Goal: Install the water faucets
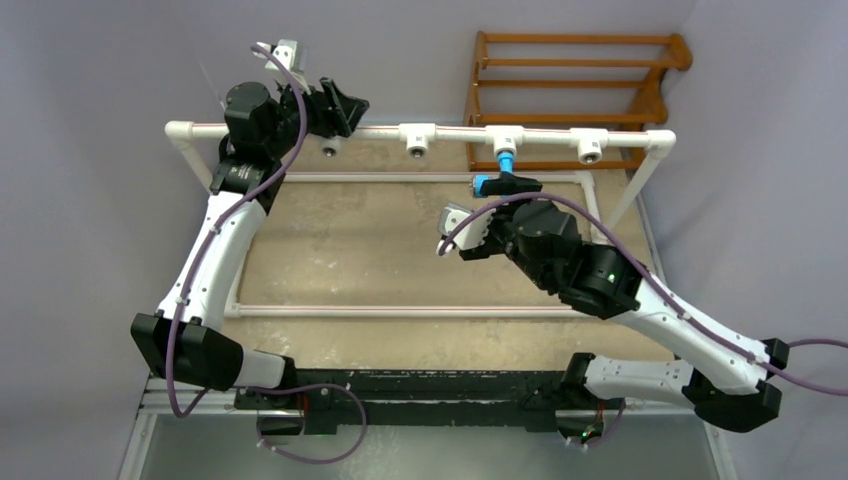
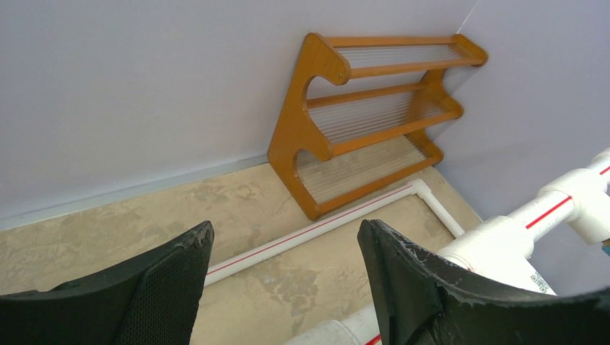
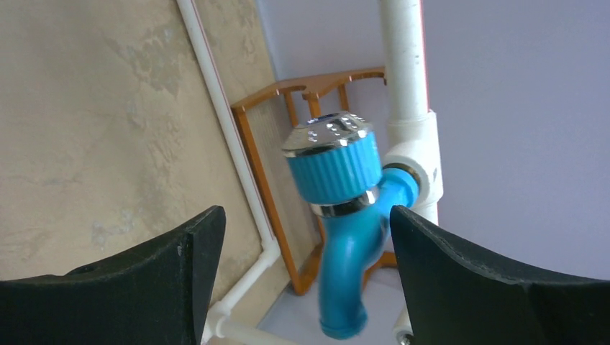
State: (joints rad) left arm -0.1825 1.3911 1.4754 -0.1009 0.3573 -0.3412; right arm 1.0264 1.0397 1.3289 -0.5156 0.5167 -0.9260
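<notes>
At the faucet (image 3: 344,215), right hand (image 3: 306,223) open, straddling it

Water faucet (image 3: 349,266): glossy bright blue plastic, ribbed knob, mirror-bright silvery cap and collar. Pipe (image 3: 403,57): smooth white plastic with a slight sheen and a thin red stripe. Rack (image 2: 302,136): orange-brown wood, satin finish, translucent ribbed shelves. Tabletop (image 2: 108,223): matt, mottled beige, stone-like. Left gripper (image 2: 285,230): matt black plastic, inner faces finely textured, edges scuffed.
</notes>
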